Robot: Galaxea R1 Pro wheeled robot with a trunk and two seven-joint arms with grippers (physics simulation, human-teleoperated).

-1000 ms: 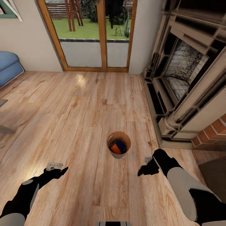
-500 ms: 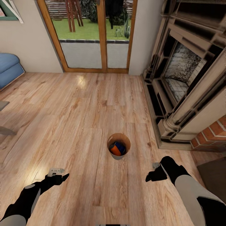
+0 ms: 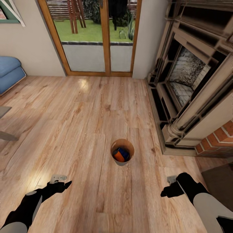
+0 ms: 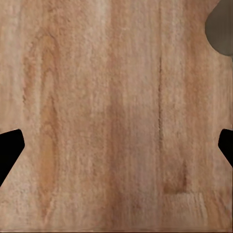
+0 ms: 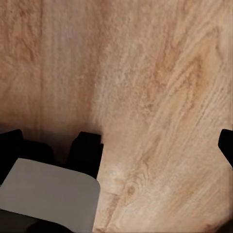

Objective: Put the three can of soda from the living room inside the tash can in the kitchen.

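Left gripper (image 3: 61,184) sits at 7 o'clock, jaws spread wide over bare plank floor (image 3: 81,123), holding nothing; the trash can (image 3: 122,151) stands upright dead centre, orange can (image 3: 118,156) and blue can (image 3: 124,152) inside; right gripper (image 3: 169,190) at 5 o'clock, a bit nearer, jaws apparently open, empty.

- No readable words, labels, brand names or numbers anywhere here.
- The cans (image 3: 120,154) in the bin (image 3: 122,161) show colour only, no legible print.
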